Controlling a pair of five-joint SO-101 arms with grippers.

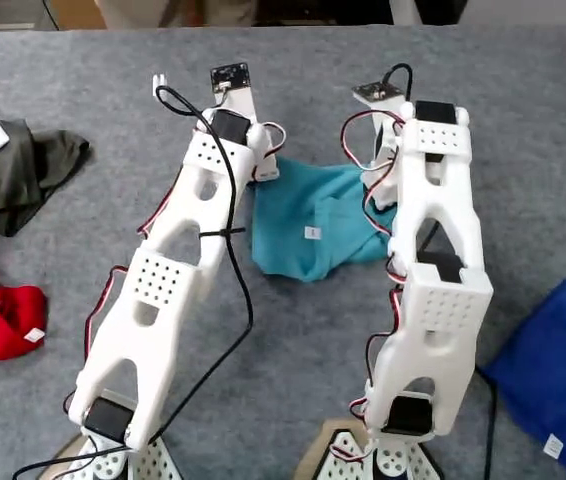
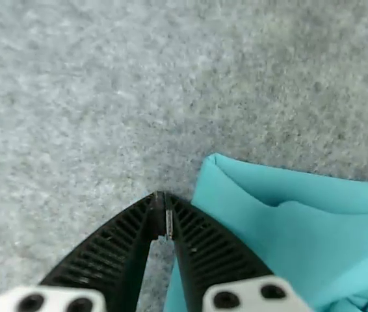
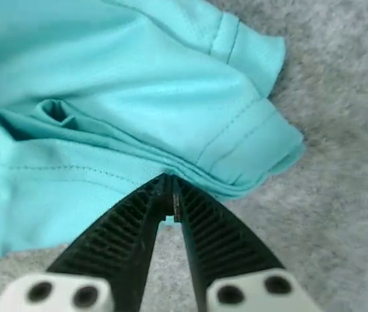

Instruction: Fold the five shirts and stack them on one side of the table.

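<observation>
Teal shirt (image 1: 303, 210), apparently mid-fold. Right gripper (image 3: 169, 195) clamped on 2 o'clock hem; left gripper (image 2: 161, 198) closed at 10 o'clock corner, hold unclear. Likely next: fold over.

Illumination is even and diffuse from overhead across the grey table (image 1: 293, 330). The left arm (image 1: 178, 270) and right arm (image 1: 438, 250) cast only soft, faint shadows close beneath them (their white shells read bright, holes and edges still legible). In the right wrist view the teal shirt (image 3: 138, 97) carries a mild sheen on its raised folds, with darker shade in the creases.
</observation>
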